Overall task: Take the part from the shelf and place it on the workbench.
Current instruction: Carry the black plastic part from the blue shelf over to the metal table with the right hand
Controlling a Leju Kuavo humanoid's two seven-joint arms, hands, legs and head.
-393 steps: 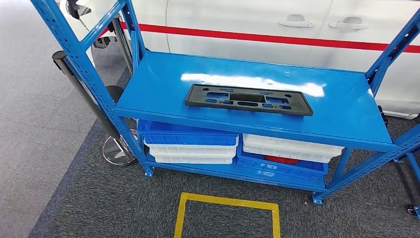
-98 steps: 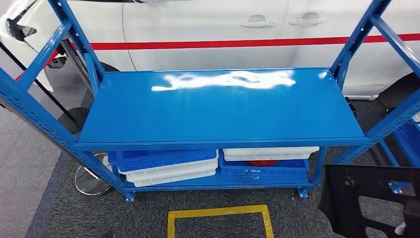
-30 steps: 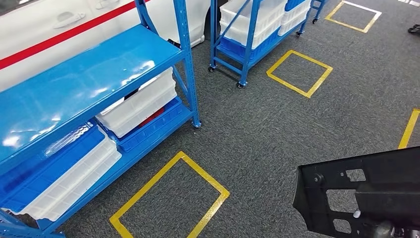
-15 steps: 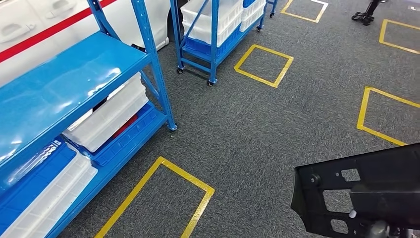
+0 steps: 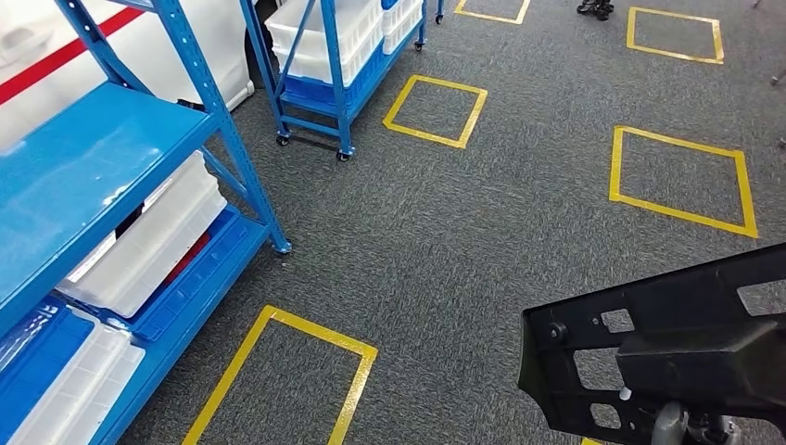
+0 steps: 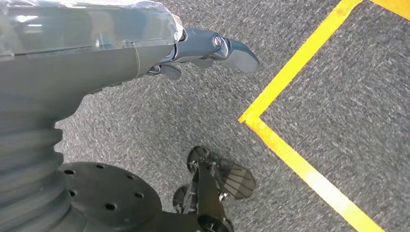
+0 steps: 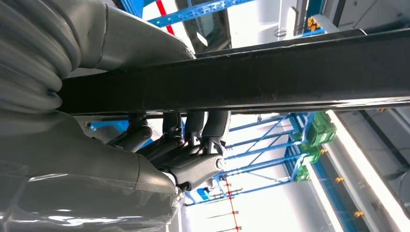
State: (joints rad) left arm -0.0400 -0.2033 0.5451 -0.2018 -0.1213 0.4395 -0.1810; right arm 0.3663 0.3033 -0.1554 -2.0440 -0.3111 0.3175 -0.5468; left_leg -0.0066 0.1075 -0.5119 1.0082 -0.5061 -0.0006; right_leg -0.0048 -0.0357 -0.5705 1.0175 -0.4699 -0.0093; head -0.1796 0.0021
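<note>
Grey carpet [image 5: 482,232] with yellow taped squares [image 5: 681,176] spreads before you, blue shelf [image 5: 102,176] off to your left. Your right hand [image 7: 188,150] curls its fingers around the part [image 5: 667,352], a flat black plastic panel with cut-outs, carried low at your right. Your left hand [image 6: 212,48] hangs over the carpet, fingers apart, holding nothing.

Black part [image 5: 667,357] — blue shelf [image 5: 83,176] — yellow floor squares [image 5: 436,109].

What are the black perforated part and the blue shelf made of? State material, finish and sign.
Black perforated part: likely moulded plastic, matte with a slight sheen; moulded cut-outs and raised edges, held by the right hand.
Blue shelf: painted metal, glossy; perforated uprights, bright reflections.
</note>
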